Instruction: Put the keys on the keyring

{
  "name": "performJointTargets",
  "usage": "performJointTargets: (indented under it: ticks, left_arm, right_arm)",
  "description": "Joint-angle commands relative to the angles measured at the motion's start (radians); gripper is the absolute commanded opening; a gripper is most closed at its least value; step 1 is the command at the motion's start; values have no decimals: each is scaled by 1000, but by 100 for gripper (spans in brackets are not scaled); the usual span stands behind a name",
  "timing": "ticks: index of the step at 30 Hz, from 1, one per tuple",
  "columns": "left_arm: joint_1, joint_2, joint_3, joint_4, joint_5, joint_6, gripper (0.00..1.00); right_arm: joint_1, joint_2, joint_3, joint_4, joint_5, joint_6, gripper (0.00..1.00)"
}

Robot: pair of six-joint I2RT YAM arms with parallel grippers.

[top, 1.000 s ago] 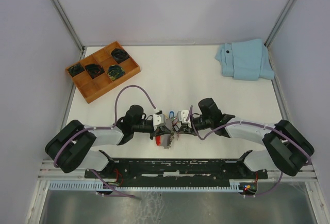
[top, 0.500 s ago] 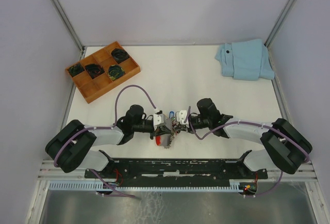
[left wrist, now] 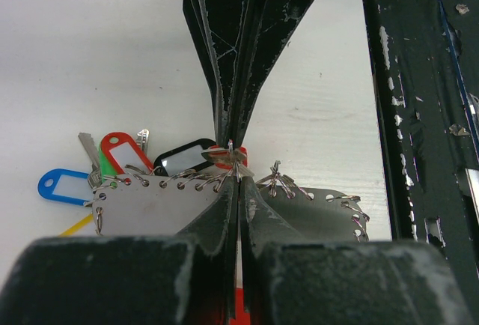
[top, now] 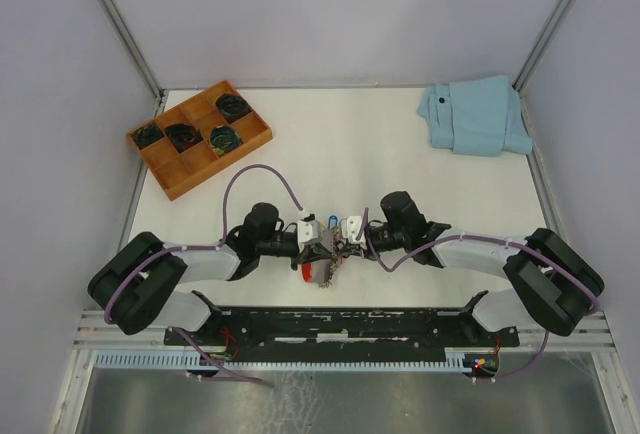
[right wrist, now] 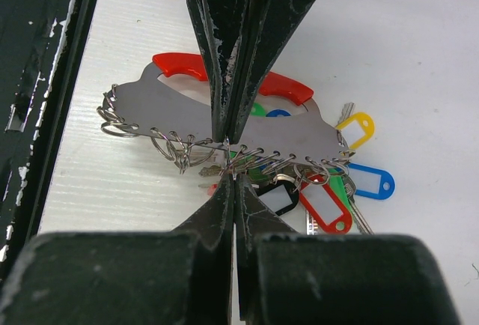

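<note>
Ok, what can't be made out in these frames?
- Top view: the keyring is too small to read and is crowded between both grippers.
- Left wrist: the left gripper is shut at the ring row and hides what it pinches.
- Right wrist: the left gripper covers the keyring's middle, and the keys lie partly beneath the keyring.

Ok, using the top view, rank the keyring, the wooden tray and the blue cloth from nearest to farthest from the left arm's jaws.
1. keyring: pinched in the left jaws, centre of the near edge.
2. wooden tray: far-left corner of the table.
3. blue cloth: far-right corner, plainly farther off than the tray.
</note>
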Motion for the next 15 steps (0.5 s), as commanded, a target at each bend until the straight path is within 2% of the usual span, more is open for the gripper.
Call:
performJointTargets:
  ticks: [1,15]
  left_arm:
    - [3,-7,32,20,16,46,3]
    - [2,-8,32,20,12,45,3]
  right_arm:
    - [7,-27,17,12,-16,-14,1]
    - [5,-32,15,11,-39,-11,1]
